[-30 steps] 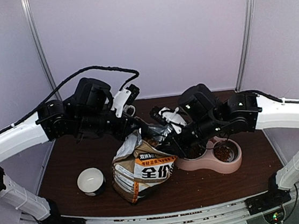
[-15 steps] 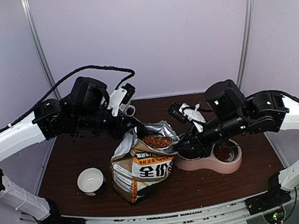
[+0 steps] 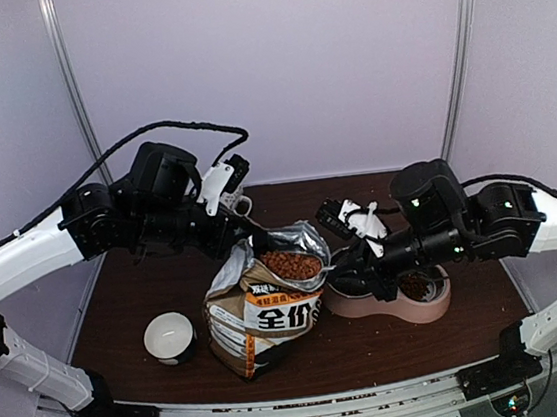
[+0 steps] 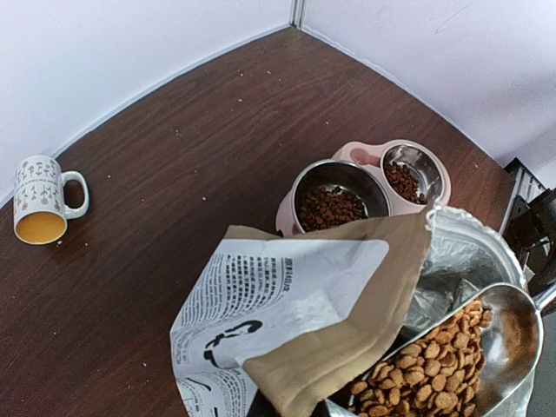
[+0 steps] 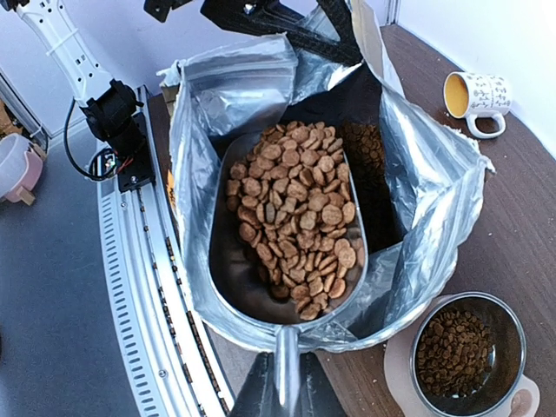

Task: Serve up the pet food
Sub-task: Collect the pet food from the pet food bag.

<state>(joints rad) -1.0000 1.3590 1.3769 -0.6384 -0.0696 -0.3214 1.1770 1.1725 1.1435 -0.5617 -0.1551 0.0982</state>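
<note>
1. Brown dry kibble pellets (image 5: pixel 295 217) fill the steel scoop (image 5: pixel 236 265) my right jaws clench, inside the printed foil bag (image 3: pixel 271 320), mid-frame.
2. Left jaws pinch the bag's rim.
3. Pink double bowl (image 3: pixel 433 308) already holds some; pouring remains.

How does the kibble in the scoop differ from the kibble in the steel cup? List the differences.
Colour: the scoop kibble looks light tan; the cup kibble looks darker brown.
Place: the scoop kibble sits inside the open bag, carried by the right claw; the cup kibble lies in the pink double bowl.
Fill: the scoop kibble is a thick pile; the cup kibble a shallower layer.
Shared: both are dry pellets in shiny steel.
</note>
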